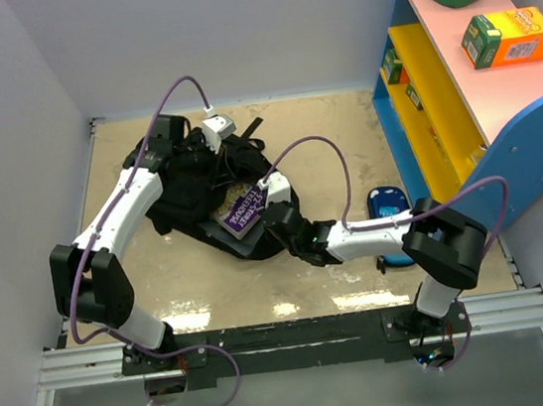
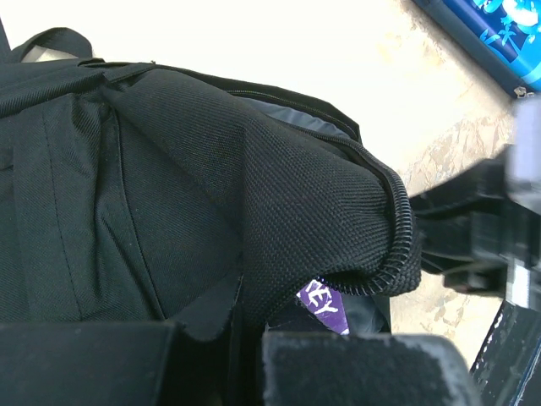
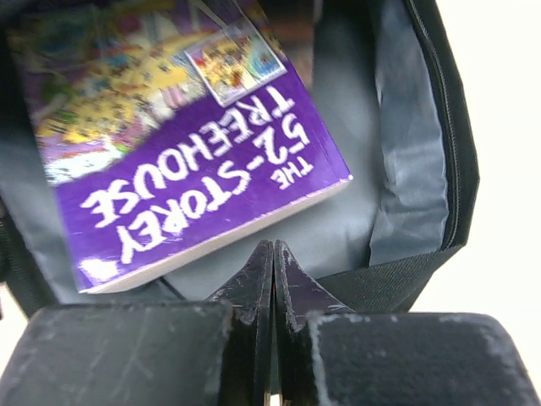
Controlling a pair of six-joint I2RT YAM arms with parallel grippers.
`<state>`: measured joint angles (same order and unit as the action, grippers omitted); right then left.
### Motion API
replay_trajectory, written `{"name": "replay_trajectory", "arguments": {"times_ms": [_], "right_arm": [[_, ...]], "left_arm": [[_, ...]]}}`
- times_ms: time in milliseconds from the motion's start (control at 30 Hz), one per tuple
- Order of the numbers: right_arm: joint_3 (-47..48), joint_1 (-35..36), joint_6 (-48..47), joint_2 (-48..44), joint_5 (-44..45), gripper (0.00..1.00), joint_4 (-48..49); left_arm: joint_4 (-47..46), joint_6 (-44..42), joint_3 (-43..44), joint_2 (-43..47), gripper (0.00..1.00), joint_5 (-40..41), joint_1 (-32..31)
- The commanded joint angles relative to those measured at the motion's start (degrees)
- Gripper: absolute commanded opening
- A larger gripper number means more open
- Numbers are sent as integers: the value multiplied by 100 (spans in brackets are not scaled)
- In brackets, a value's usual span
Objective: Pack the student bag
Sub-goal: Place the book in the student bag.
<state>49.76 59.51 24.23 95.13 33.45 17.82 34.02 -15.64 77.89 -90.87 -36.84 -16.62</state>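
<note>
Packing is at the book stage: the student bag [image 1: 186, 199] lies on the desk [image 1: 325, 156] left of centre, its mouth held up by our left hand [image 2: 221, 336], which is pinched shut on the black fabric. Our right hand [image 3: 273, 254] is closed and empty, fingertips pressed together just beside the purple book [image 3: 194, 169], which lies partly inside on the grey lining [image 3: 355, 127]. Next, we judge, comes a push to seat it deeper.

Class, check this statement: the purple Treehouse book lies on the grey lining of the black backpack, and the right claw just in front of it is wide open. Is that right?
No. The right claw is shut, its fingers pressed together on nothing, as the right wrist view shows. The purple book does lie on the grey lining of the backpack.
</note>
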Motion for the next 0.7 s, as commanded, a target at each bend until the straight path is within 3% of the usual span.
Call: {"name": "replay_trajectory", "arguments": {"times_ms": [0,300,467,533,567,667], "right_arm": [[183,-158,504,207,-198,0,-7],[1615,-369,267,1525,-708,0,98],[2616,-422,100,1877,-525,0,-215],[2557,-510,108,1616,-454,16,-314],[2261,-536,117,1466,-393,39,-323],[1593,-589,327,641,99,73,-647]], "left_arm": [[-62,0,51,157,1,-341,-43],[-10,-27,113,122,1,-438,-43],[61,-80,121,166,1,-429,-43],[96,-115,122,184,1,-394,-43],[96,-150,104,201,1,-377,-43],[79,-194,34,201,1,-350,-34]]}}
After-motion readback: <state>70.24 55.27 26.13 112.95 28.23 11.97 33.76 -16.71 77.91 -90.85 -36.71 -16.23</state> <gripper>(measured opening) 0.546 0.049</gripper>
